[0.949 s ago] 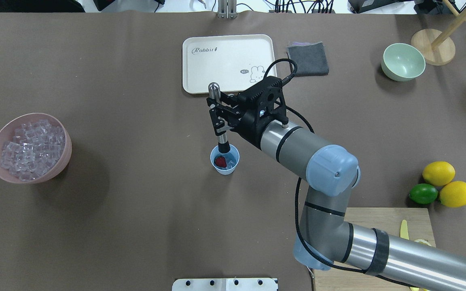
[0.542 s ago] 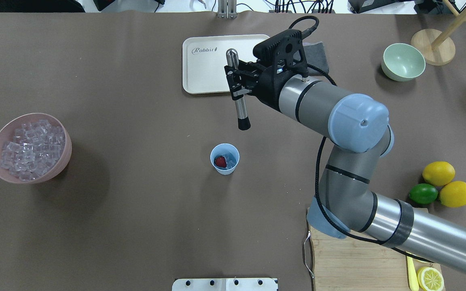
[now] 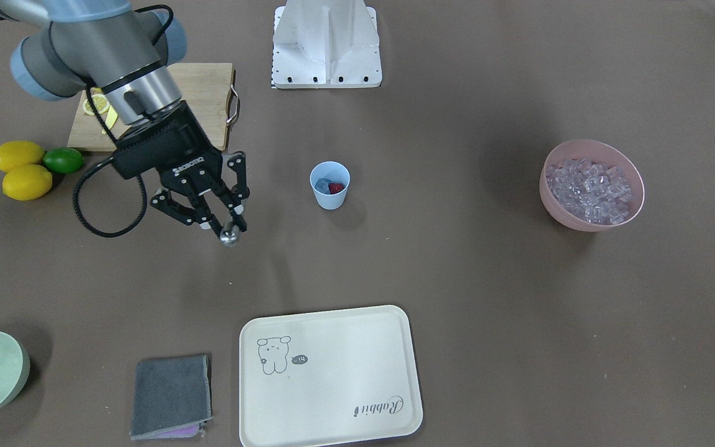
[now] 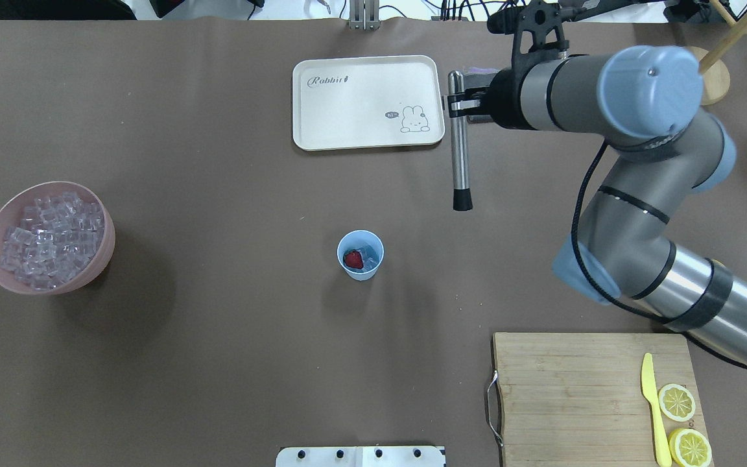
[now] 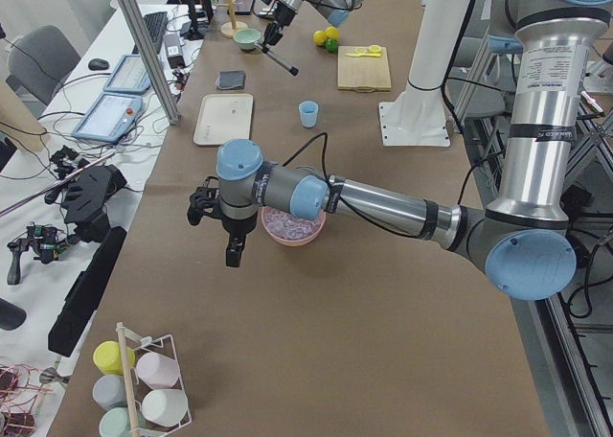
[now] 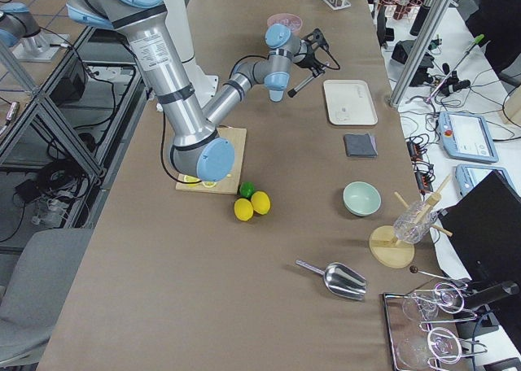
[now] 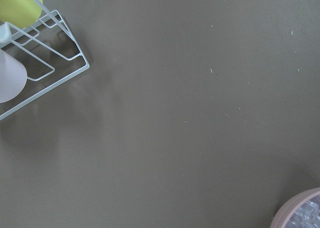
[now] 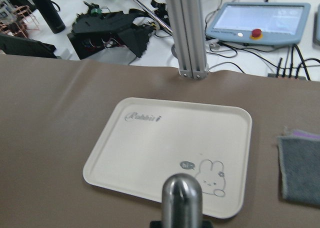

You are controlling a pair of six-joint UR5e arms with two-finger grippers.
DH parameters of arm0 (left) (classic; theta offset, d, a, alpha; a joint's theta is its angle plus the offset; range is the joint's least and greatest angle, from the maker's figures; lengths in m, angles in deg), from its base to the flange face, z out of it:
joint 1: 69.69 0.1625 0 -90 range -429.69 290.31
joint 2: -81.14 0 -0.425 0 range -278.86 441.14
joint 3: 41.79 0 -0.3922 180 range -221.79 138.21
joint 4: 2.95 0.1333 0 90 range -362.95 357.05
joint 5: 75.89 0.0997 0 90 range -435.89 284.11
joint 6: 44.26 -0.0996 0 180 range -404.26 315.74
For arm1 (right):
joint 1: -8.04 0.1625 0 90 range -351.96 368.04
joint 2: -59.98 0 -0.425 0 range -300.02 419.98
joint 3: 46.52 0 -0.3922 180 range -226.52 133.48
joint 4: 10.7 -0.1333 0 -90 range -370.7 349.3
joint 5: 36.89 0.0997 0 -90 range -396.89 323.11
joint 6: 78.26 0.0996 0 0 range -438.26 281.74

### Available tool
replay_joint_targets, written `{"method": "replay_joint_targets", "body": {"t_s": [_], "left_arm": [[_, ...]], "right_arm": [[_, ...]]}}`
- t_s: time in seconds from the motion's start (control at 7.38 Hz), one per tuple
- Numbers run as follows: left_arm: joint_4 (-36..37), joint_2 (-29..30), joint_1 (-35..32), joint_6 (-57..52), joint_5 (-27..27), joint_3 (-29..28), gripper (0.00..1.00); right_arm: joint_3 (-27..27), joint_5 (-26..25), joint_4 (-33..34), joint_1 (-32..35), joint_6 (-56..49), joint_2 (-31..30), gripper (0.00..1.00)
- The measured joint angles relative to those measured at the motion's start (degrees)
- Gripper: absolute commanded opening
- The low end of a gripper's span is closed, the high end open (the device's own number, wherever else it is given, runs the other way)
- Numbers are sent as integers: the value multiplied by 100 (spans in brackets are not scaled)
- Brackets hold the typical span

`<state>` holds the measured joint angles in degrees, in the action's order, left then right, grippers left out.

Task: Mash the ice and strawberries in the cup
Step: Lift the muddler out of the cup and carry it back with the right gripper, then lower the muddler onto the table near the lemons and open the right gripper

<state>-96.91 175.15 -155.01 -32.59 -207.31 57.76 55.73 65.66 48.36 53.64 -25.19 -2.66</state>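
Counter (image 4: 218,363): brown covering, work laid out across it. Right arm (image 4: 633,214): extends over the far side of the counter, its wrist near the corner of the tray. Left arm (image 5: 383,202): out beyond the pink bowl, well apart from the work. Its hand (image 5: 233,250) shows only in the side view, so whether it is open or closed cannot be told. Tray (image 4: 360,104): cream with a rabbit print, lying towards the far edge. Pink bowl (image 4: 98,269): heaped with clear cubes (image 4: 49,240), well apart from the cup. Masher (image 4: 459,162): a metal rod with a black end, held at a slant above the counter, black end lowest, clear of the cup and well to one side of it. Right hand (image 4: 459,104): fingers closed around the upper part of the masher; the grip looks firm. Cup (image 4: 360,255): upright near the middle of the counter, standing free, nothing steadying it. Strawberry (image 4: 352,260): inside the cup, apparently whole. Ice (image 4: 368,256): inside the cup, beside the strawberry. Assessment: mashing looks incomplete. To do it well, the masher should be brought upright over the mouth of the cup, lowered on centre without touching the rim, and pressed straight down in short strokes. The cup is light and unheld, so any sideways push is likely to tip or slide it
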Motion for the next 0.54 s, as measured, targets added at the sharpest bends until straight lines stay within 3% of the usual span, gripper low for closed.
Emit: {"method": "replay_joint_targets", "body": {"t_s": [0.27,0.54], "left_arm": [[4,21,5,0,-15,-99,97],[-1,14,7,2,-18,-134,97]], "right_arm": [[-408,1305,393,689,-17,-348,0],[-1283,2236,456,1159,-410,-538,0]]}}
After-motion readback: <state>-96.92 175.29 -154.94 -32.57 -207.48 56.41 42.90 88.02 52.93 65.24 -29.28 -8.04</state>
